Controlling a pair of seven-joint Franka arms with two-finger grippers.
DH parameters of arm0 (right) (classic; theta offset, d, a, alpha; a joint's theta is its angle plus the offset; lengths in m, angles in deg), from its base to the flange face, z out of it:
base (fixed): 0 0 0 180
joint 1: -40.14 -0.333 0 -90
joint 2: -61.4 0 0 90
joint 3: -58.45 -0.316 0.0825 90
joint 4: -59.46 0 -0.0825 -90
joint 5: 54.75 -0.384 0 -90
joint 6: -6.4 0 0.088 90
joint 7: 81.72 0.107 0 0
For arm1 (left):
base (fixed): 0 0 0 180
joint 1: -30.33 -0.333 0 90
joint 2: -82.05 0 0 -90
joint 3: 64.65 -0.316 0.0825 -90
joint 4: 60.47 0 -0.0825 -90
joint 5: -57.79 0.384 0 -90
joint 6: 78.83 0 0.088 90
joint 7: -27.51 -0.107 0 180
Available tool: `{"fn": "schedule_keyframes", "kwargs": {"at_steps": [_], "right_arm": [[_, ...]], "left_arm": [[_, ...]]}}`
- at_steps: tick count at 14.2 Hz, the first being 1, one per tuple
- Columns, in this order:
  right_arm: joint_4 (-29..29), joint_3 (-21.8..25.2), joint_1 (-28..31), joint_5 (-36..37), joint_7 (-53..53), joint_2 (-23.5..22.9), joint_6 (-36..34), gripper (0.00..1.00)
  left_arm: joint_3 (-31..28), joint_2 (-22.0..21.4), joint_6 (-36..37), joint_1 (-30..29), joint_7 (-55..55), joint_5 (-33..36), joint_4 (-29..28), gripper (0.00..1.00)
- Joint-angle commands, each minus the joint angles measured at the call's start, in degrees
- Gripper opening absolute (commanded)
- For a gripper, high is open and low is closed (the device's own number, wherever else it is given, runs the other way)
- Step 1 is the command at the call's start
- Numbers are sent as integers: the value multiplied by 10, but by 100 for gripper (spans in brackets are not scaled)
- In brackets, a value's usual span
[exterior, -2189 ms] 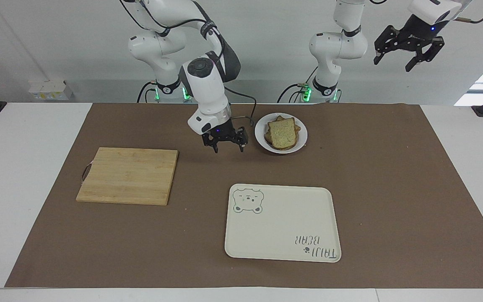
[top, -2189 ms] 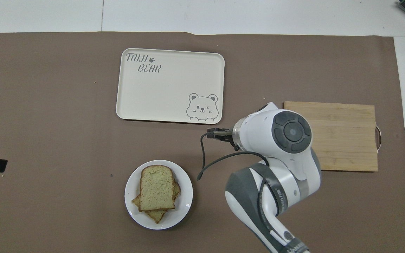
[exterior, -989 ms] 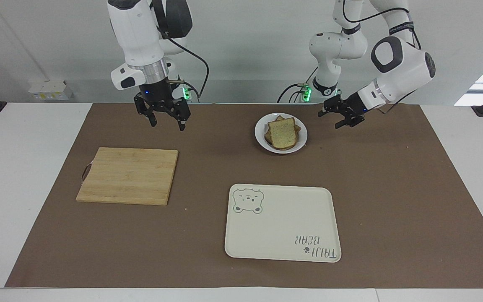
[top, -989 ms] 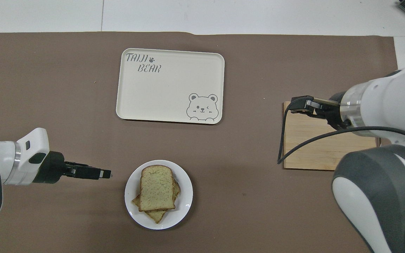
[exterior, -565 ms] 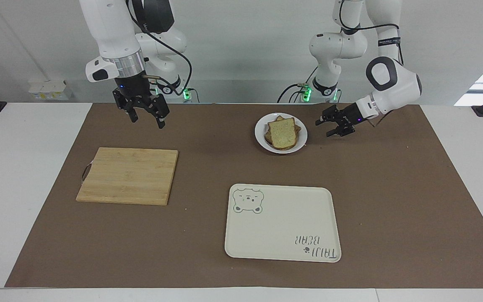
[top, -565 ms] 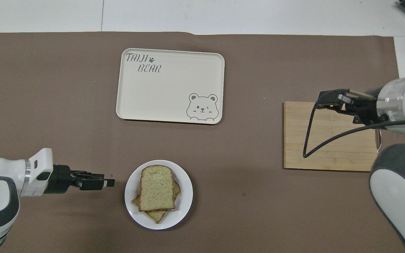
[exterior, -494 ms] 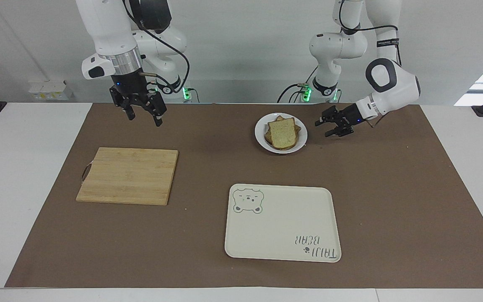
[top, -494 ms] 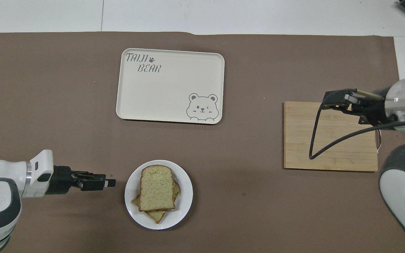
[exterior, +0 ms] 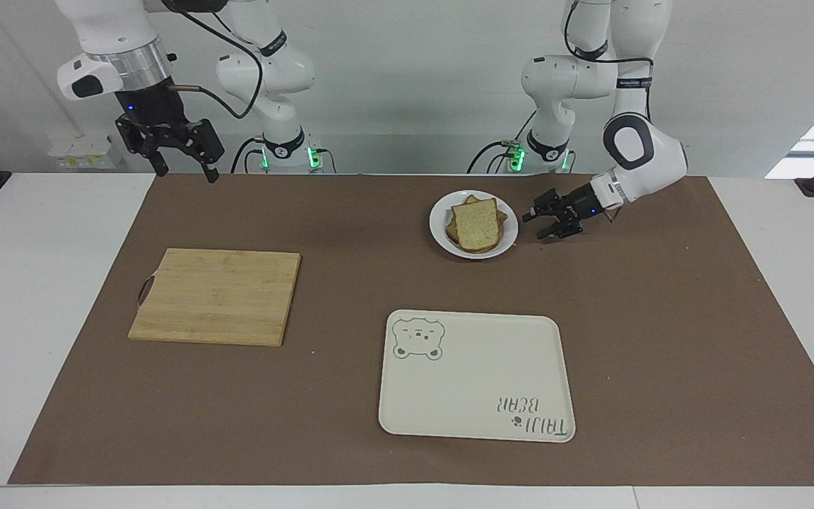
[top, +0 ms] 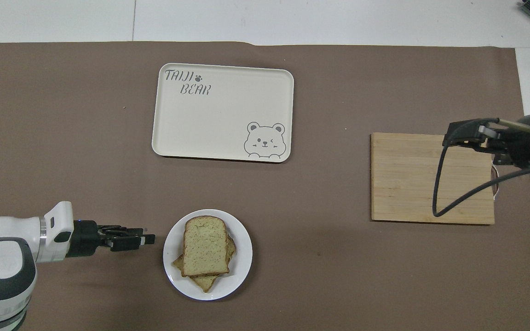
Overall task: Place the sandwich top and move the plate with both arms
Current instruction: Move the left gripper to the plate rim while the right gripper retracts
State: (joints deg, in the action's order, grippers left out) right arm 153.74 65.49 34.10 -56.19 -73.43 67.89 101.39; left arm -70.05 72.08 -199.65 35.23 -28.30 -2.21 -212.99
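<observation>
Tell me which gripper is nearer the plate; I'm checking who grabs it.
Left. The left gripper sits low beside the plate; the right gripper hangs over the table edge near the cutting board.

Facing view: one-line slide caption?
Left hand low beside the plate with the sandwich top stacked on it; right hand open, raised near the table's edge, tray bare.

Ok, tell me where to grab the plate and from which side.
Pinch the plate by its bare rim on the left arm's side, coming in low and sideways. The left gripper is level with that edge, and the bread leaves the rim free there.
</observation>
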Motion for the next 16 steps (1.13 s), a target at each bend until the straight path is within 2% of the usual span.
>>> {"fn": "schedule_keyframes", "kwargs": {"at_steps": [1, 4, 8, 9, 14, 16], "right_arm": [[-9, -2, 11, 11, -46, -12, -10, 100], [-2, -3, 7, 14, -45, -9, -29, 100], [-3, -3, 7, 5, -48, -8, -34, 100], [-3, -3, 7, 5, -49, -8, -37, 100], [-2, -2, 7, 19, -72, -8, -39, 100], [-2, -2, 7, 30, -100, -7, -42, 100]], "left_arm": [[0, -1, -28, 12, -28, -40, -20, 71], [0, 2, -53, 43, -40, -70, -30, 68], [0, -1, -59, 48, -40, -74, -38, 65], [1, -2, -65, 48, -40, -75, -45, 56], [0, -5, -75, 57, -40, -82, -51, 55], [1, -7, -76, 58, -40, -82, -55, 51]]}}
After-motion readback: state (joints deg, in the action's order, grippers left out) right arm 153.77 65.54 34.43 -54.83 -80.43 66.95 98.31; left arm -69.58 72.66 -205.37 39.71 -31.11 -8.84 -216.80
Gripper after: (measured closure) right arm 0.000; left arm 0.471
